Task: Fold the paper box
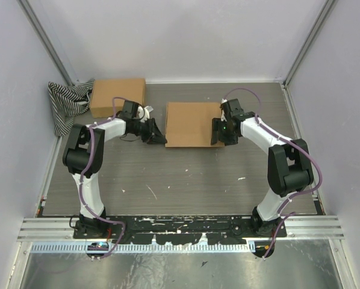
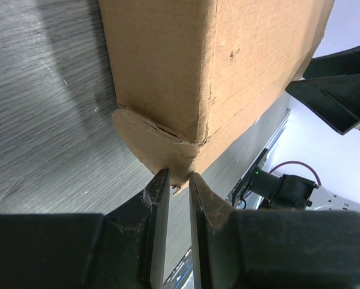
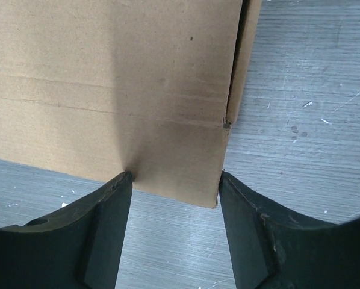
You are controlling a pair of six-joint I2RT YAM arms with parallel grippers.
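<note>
While the paper box (image 1: 189, 123) is sitting near the middle of the worktop (image 1: 180, 174), both arms are reaching in to it, one from each side. The left gripper (image 2: 179, 176) is working at the box's near left corner, its fingers drawn almost together and pinching the tip of a rounded flap (image 2: 147, 141) — the cardboard is showing right between the fingertips. The right gripper (image 3: 175, 177) is standing part open around the box's near right corner. A corner of the box is filling the gap between its two fingertips — whether they are pressing on the cardboard I cannot tell. A second box (image 1: 117, 96) is resting at the far left, just beside a bunched striped cloth (image 1: 65, 102).
</note>
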